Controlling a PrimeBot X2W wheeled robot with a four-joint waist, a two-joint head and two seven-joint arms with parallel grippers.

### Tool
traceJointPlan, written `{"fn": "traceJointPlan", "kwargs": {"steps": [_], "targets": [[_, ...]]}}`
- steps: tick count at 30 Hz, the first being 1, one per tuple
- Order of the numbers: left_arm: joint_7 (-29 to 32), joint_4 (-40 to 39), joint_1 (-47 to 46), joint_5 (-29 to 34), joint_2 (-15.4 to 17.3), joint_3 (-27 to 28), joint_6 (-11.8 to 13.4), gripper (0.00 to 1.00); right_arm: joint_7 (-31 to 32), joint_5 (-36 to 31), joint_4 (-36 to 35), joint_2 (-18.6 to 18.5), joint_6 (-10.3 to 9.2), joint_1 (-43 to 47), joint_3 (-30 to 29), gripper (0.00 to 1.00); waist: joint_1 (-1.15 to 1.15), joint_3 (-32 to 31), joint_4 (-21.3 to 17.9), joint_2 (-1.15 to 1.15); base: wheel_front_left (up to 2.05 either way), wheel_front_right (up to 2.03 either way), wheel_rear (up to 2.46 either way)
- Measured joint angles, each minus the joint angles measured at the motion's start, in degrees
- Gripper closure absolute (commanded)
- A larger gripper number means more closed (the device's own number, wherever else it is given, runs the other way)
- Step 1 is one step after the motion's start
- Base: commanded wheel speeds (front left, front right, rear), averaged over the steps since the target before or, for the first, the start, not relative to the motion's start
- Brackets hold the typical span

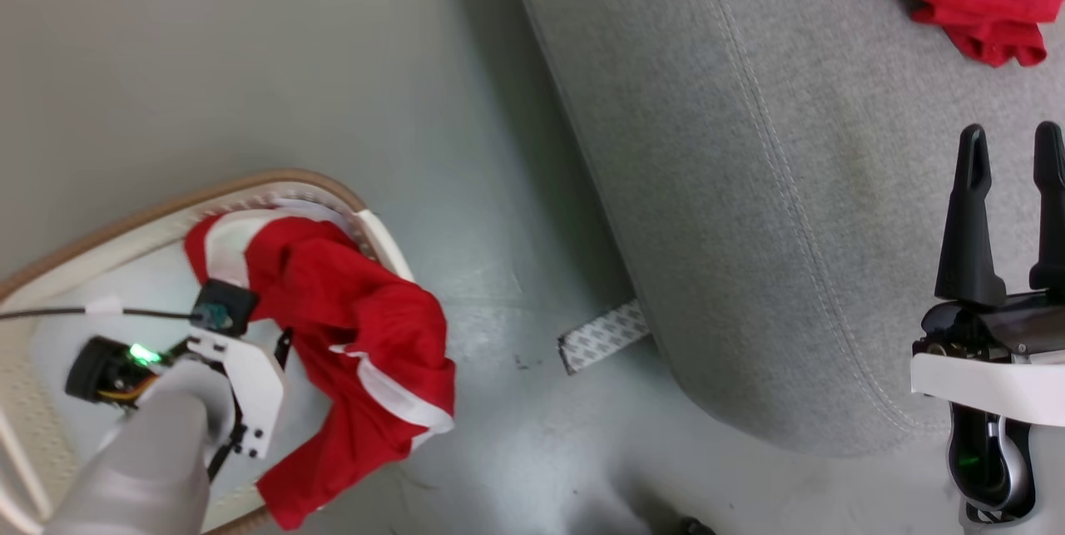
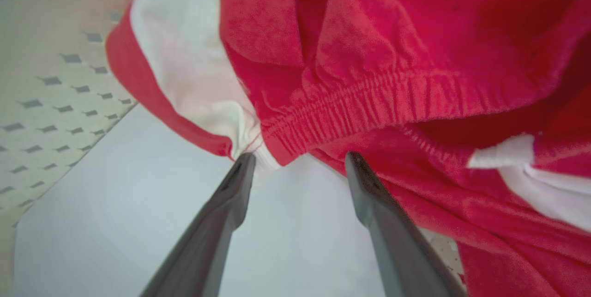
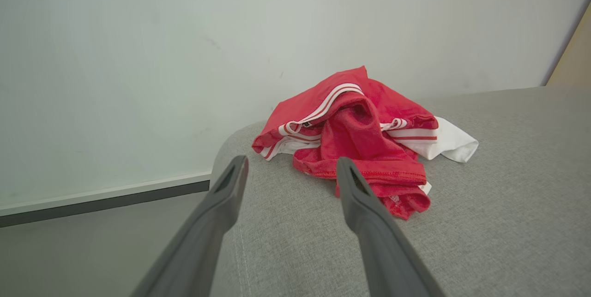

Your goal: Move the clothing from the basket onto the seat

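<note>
The cream basket [image 1: 250, 187] with a brown rim sits at the lower left on the floor. Red clothing [image 1: 349, 327] with white bands lies in it and hangs over its near rim. My left gripper [image 2: 299, 158] reaches into the basket, open, its fingertips at the garment's gathered waistband [image 2: 369, 103] with nothing clamped. The basket's holed wall [image 2: 55, 93] shows at the left. My right gripper [image 1: 1010, 136] hovers open and empty over the grey seat [image 1: 749, 185]. A second red and white garment [image 3: 355, 135] lies crumpled on the seat [image 3: 508, 195], just beyond my right gripper [image 3: 291, 162].
Grey floor [image 1: 250, 44] separates the basket from the seat. A patterned strip [image 1: 603, 335] lies on the floor at the seat's edge. A pale wall with a dark skirting line [image 3: 92, 197] stands behind the seat.
</note>
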Motion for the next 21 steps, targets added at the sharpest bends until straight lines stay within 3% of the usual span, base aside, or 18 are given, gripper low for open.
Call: {"fn": "traceJointPlan", "kwargs": {"steps": [7, 10, 11, 12, 13, 21], "targets": [[-1.0, 0.5, -2.8, 0.0, 0.7, 0.0, 3.1, 0.00, 0.0, 1.5, 0.0, 0.0, 0.00, -1.0, 0.9, 0.00, 0.00, 2.5, -2.4, 0.00, 0.00, 0.00, 0.00], [-2.0, 0.7, -2.9, -0.5, 0.8, 0.1, 3.2, 0.00, 0.0, 1.7, 0.0, 0.0, 0.00, -1.1, 1.2, 0.00, 0.00, 2.6, -2.6, 0.00, 0.00, 0.00, 0.00], [-2.1, 0.8, -2.9, -0.6, 0.9, 0.1, 3.1, 0.27, 0.0, 1.9, 0.1, 0.0, 0.00, -1.1, 1.2, 0.00, 0.00, 2.5, -2.7, 0.00, 0.00, 0.00, 0.00], [-2.2, 0.8, -2.9, -0.7, 0.9, 0.1, 3.1, 0.76, 0.0, 1.9, 0.1, 0.0, 0.00, -1.1, 1.3, 0.00, 0.00, 2.5, -2.7, 0.00, 0.00, 0.00, 0.00], [-2.2, 0.9, -2.9, -0.7, 1.0, 0.1, 2.9, 1.00, 0.0, 1.9, 0.1, 0.0, 0.00, -1.1, 1.3, 0.00, 0.00, 2.4, -2.7, 0.00, 0.00, 0.00, 0.00], [-3.3, 1.1, -2.7, -1.7, 0.4, -0.5, 2.4, 1.00, 0.0, 1.9, 0.6, 0.0, 0.00, -1.1, 1.3, 0.00, 0.00, 1.0, -2.3, 0.00, 0.00, 0.00, 0.00]]}}
